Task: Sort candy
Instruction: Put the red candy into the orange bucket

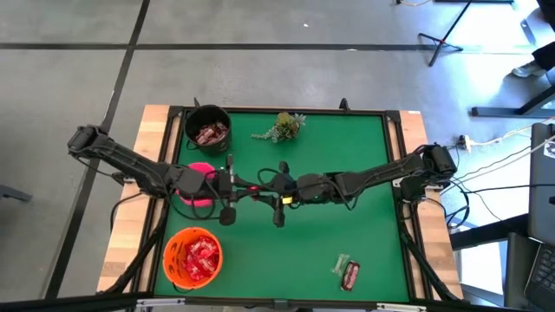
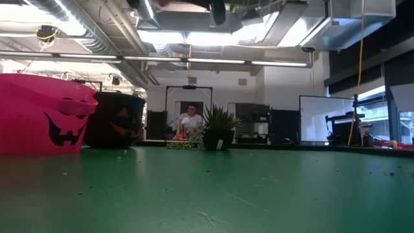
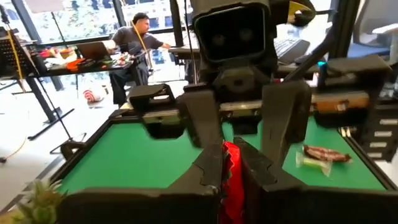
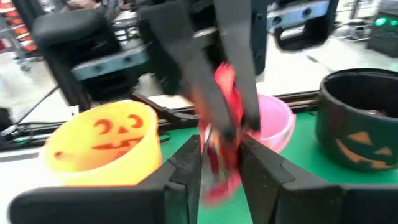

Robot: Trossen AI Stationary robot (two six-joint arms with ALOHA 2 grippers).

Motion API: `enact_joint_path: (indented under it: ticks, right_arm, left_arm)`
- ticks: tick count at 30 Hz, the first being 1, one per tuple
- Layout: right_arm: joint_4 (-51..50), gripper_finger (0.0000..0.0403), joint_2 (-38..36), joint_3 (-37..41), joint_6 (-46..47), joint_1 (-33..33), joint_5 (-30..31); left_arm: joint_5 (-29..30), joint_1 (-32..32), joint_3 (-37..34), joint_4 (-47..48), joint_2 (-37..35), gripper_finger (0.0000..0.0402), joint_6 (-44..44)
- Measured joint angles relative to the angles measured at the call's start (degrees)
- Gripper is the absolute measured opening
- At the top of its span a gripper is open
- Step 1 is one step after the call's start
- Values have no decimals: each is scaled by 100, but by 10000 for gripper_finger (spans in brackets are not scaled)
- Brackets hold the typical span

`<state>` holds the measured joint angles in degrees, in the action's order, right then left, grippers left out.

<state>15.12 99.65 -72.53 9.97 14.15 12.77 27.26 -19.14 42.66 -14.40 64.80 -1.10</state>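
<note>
Mid-handoff at frame centre: red candy packet [image 3: 231, 163] between left gripper [image 1: 232, 189] and right gripper [image 1: 276, 198], left closed on it, right letting go. Orange bucket [image 1: 192, 257] of reds waiting lower left. Next, probably: left carries it over. Two more sweets [image 1: 346, 271] lower right.
</note>
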Motion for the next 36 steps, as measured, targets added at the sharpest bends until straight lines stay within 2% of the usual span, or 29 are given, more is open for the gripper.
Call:
enact_joint_path:
  ticks: [4,8,13,17,20,28,36]
  right_arm:
    - [-94,137,-59,2,-58,26,-307]
    - [-144,193,-173,11,9,56,-562]
    - [-339,238,-409,9,32,180,-459]
    - [-418,247,-489,9,18,292,-235]
    - [-457,247,-492,11,16,287,-201]
    - [-764,237,-494,11,176,288,-227]
    - [-672,237,-494,11,217,553,-378]
  left_arm:
    - [121,-200,-10,681,-602,5,-65]
    - [28,-499,-11,1896,-1353,2,386]
    - [-1226,-1081,-8,3061,-2045,5,1551]
    - [-1769,-1709,-8,3531,-2031,3,2268]
    - [-2110,-2254,-8,3516,-1854,3,2485]
    - [-2077,-3139,-8,3450,-1317,22,2619]
    - [-1842,-3337,-8,3189,-1044,66,2603]
